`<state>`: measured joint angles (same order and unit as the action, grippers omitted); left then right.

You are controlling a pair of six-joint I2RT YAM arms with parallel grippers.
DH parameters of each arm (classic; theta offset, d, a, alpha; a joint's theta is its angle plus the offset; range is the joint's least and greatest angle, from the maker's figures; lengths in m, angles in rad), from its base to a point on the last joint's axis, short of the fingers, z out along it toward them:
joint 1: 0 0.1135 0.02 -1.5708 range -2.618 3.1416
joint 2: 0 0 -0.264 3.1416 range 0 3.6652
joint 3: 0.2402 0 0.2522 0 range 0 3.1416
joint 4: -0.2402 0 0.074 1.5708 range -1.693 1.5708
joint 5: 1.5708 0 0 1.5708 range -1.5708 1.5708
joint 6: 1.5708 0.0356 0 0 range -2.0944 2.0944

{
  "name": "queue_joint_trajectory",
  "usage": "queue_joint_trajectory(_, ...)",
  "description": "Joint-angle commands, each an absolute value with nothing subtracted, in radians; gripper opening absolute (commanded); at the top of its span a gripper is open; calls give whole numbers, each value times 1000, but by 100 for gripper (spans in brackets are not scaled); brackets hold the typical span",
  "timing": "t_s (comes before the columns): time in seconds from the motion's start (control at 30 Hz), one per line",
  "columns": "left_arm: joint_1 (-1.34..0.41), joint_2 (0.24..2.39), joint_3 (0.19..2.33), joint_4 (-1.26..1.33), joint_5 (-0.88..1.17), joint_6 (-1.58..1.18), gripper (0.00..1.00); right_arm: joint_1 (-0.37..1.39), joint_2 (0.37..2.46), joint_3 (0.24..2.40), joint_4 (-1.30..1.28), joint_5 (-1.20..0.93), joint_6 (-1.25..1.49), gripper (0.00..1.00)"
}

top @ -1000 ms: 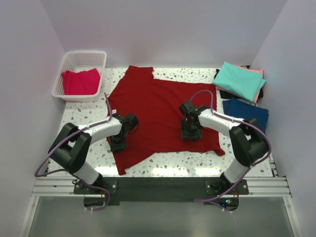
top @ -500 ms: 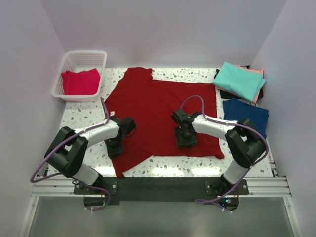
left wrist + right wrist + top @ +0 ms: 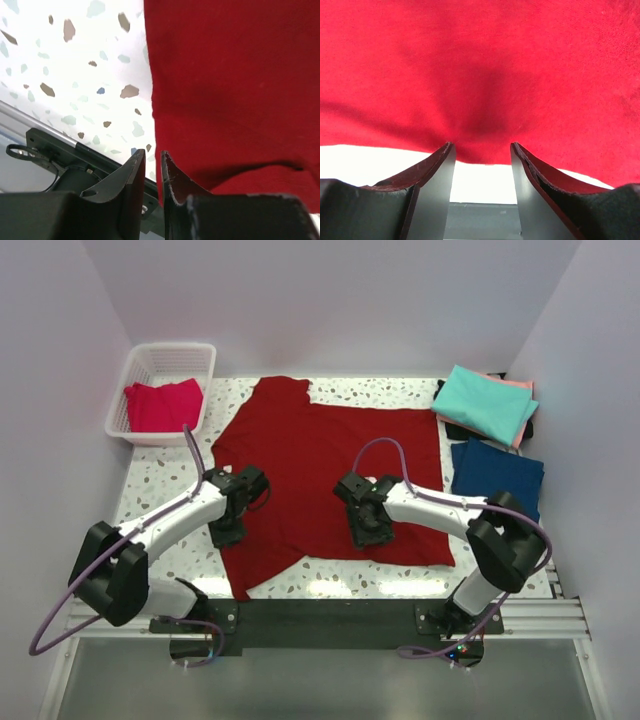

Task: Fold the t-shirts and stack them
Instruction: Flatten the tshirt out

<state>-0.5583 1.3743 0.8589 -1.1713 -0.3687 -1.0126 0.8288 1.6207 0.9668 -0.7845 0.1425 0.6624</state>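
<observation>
From above: the dark red shirt (image 3: 320,450) lies spread on the table (image 3: 160,475), with the left claw (image 3: 226,532) at its near-left edge and the right claw (image 3: 368,532) on its near part. A teal shirt (image 3: 485,405) and a navy shirt (image 3: 497,470) lie at the right.
Left wrist: the jaws are almost together at the cloth's edge; whether they pinch it, I cannot tell.
Right wrist: the jaws stand apart at the near hem.

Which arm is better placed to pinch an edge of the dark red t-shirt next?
Right, probably: the left gripper has its jaws nearly closed at the side edge of the dark red t-shirt; the right gripper sits by the near hem with jaws wide apart.
</observation>
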Motion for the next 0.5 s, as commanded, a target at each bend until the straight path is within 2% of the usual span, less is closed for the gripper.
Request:
queue_joint_trajectory(0.0, -552, 1325, 937, -1193, -446, -1042, 26, 891, 1558, 1125, -844, 230, 675, 52)
queue_joint_trajectory(0.3, -416, 1324, 965, -939, -293, -899, 27, 1072, 1703, 1405, -822, 270, 532, 53)
queue_joint_trajectory(0.47, -362, 1419, 1003, -882, -244, -831, 27, 1146, 1845, 1547, -821, 233, 459, 49)
